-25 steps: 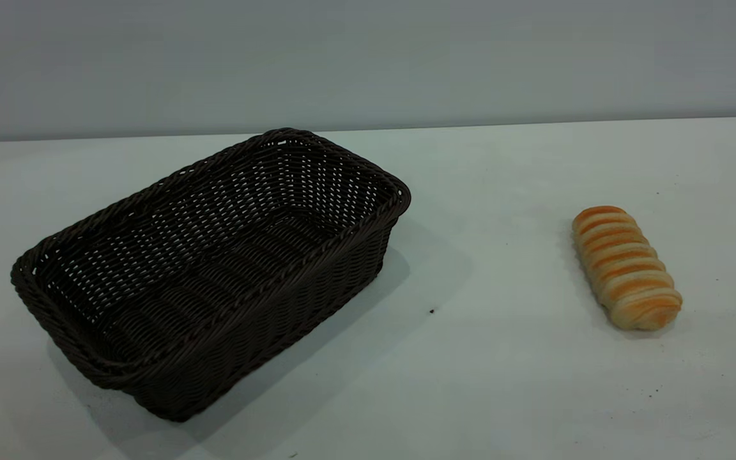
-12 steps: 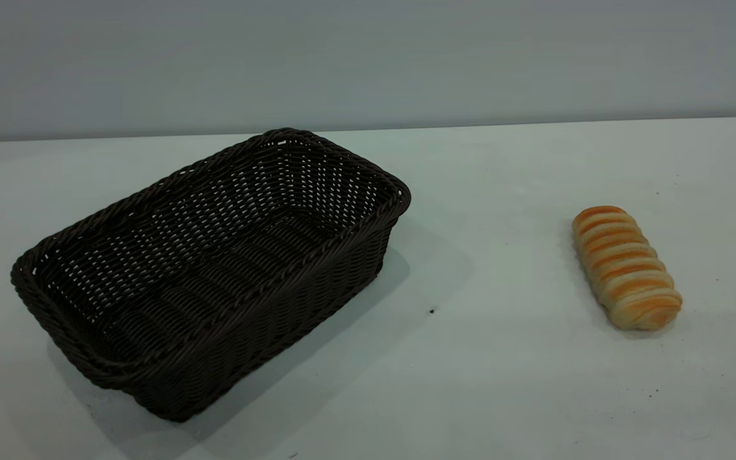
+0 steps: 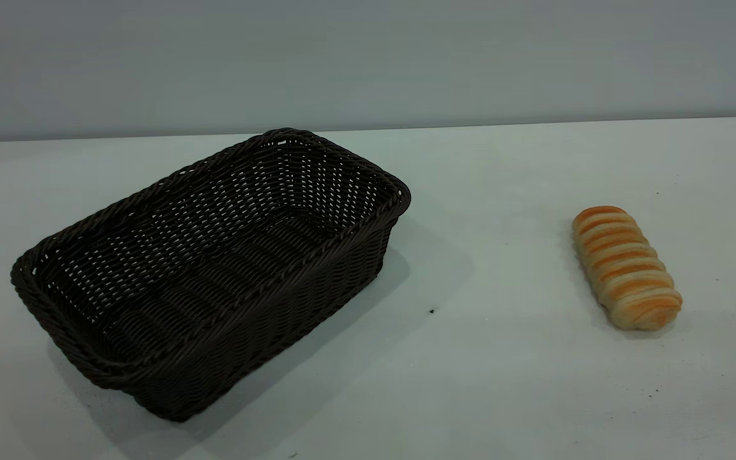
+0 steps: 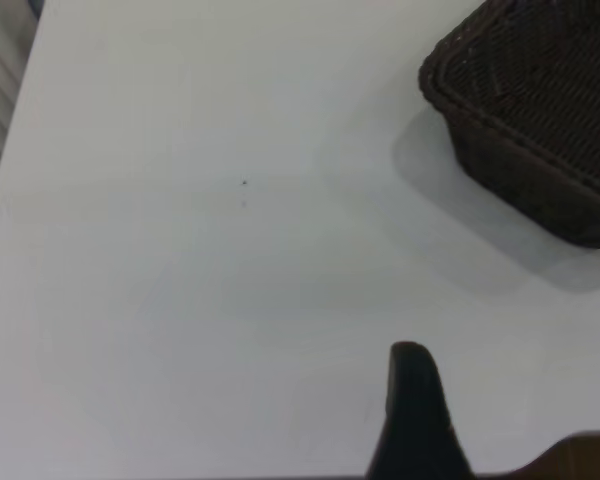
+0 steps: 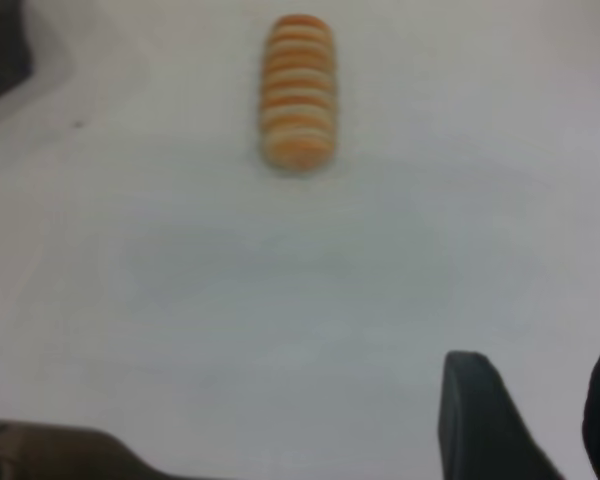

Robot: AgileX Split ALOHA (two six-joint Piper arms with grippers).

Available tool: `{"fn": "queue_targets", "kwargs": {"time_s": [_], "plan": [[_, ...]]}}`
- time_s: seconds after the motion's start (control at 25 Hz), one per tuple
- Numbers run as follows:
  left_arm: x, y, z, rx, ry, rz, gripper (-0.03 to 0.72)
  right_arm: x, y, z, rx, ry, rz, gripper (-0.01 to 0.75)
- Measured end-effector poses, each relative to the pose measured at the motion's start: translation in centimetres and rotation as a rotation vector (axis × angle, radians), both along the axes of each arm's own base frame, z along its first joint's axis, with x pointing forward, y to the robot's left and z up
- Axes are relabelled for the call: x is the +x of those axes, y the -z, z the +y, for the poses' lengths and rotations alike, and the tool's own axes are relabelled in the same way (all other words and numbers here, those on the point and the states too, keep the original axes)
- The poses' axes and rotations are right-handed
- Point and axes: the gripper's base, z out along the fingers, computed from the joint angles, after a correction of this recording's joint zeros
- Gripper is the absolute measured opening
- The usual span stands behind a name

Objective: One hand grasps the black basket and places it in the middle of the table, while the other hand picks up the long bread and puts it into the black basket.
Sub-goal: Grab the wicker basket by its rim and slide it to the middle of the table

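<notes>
The black basket [image 3: 214, 268] stands empty on the left half of the table [image 3: 483, 383], set at an angle. The long bread [image 3: 625, 267] lies on the right half, well apart from the basket. Neither gripper shows in the exterior view. In the left wrist view one finger [image 4: 412, 400] of my left gripper [image 4: 515, 385] shows over bare table, with bare table on both sides of it; a corner of the basket [image 4: 535, 110] lies some way ahead. In the right wrist view my right gripper [image 5: 535, 390] is open and empty, and the bread [image 5: 298, 90] lies far ahead of it.
A grey wall runs behind the table's far edge [image 3: 534, 122]. A few tiny dark specks [image 3: 432, 311] dot the tabletop between basket and bread. A dark corner of the basket [image 5: 0, 50] shows in the right wrist view.
</notes>
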Motion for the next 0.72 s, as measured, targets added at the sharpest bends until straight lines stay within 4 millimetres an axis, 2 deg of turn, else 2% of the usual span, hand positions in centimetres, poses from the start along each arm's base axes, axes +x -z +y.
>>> {"fn": "queue_targets", "kwargs": {"time_s": [0.2,0.36,0.48,0.6,0.72], "plan": [[0.1,-1.3,-0.8,-0.084,0.051,-0.088,0.581,0.0,-0.2,0.6,0.041,-0.046,-0.011,0.258],[2.6,-1.6,-1.5,-0.132,0.079,0.066,0.581,1.2,-1.1,1.0,0.046,-0.103,0.000,0.337],[6.1,-1.9,-1.8,-0.139,0.070,0.228,0.581,3.0,-1.8,1.1,0.038,-0.137,0.024,0.421],[10.5,-2.1,-2.3,-0.164,0.058,0.356,0.581,5.0,-2.5,1.3,0.037,-0.161,0.044,0.498],[14.9,-2.0,-2.9,-0.220,0.047,0.431,0.581,7.1,-2.6,1.4,0.069,-0.167,0.077,0.544]]}}
